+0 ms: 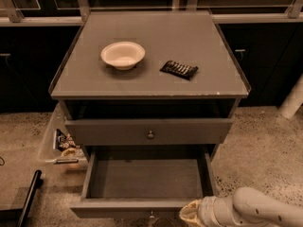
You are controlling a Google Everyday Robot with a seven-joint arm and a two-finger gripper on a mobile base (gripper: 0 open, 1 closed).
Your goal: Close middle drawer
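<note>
The middle drawer [147, 178] is pulled far out of the grey cabinet. Its bare grey inside shows, and its low front panel [123, 208] lies near the bottom edge, with a small knob [151, 215] at centre. My gripper [188, 215] is at the bottom edge, at the end of the white arm [255, 211] that comes in from the right. It sits right at the front panel, just right of the knob, and is largely cut off by the edge of the view.
The drawer above [149, 131] stands slightly out, with a round knob [150, 135]. A white bowl [122, 55] and a dark snack packet [179, 69] lie on the cabinet top [189, 37]. A clear bin with packets [61, 143] stands left of the cabinet. A black bar [29, 196] lies on the floor.
</note>
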